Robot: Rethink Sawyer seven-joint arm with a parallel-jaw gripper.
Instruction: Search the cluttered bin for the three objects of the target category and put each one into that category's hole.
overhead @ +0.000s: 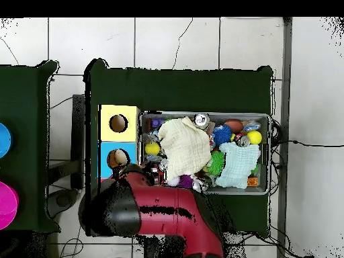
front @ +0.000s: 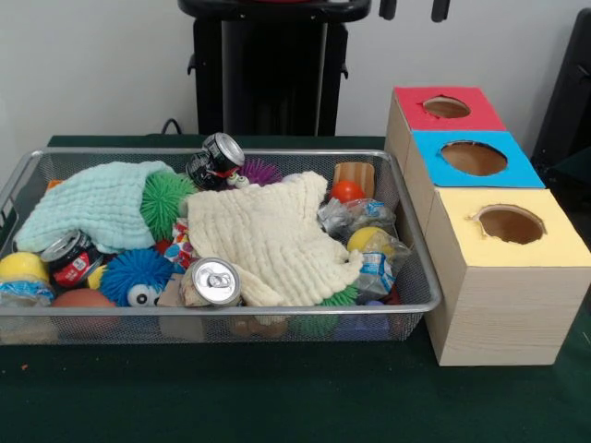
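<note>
The silver wire-mesh bin [front: 417,277] sits left of the boxes, full of clutter. A small patch of white cloth with red and blue spots [front: 181,242] peeks out between the green spiky ball [front: 166,201] and the cream waffle towel [front: 272,242]; no other spotted cloth shows. The yellow-topped box's hole [front: 511,223] is nearest the camera; it also shows in the overhead view [overhead: 118,123]. Only the two black tips of my gripper [front: 414,9] show at the top edge, apart and empty, high above the red-topped box. In the overhead view the arm [overhead: 158,211] hides the gripper.
A mint-green towel [front: 92,203], cans [front: 215,281], a blue spiky ball [front: 137,275], yellow balls and crumpled bottles fill the bin [overhead: 271,154]. The blue-topped hole [front: 474,158] and red-topped hole [front: 446,107] lie behind the yellow one. The pedestal [front: 268,69] stands behind the bin.
</note>
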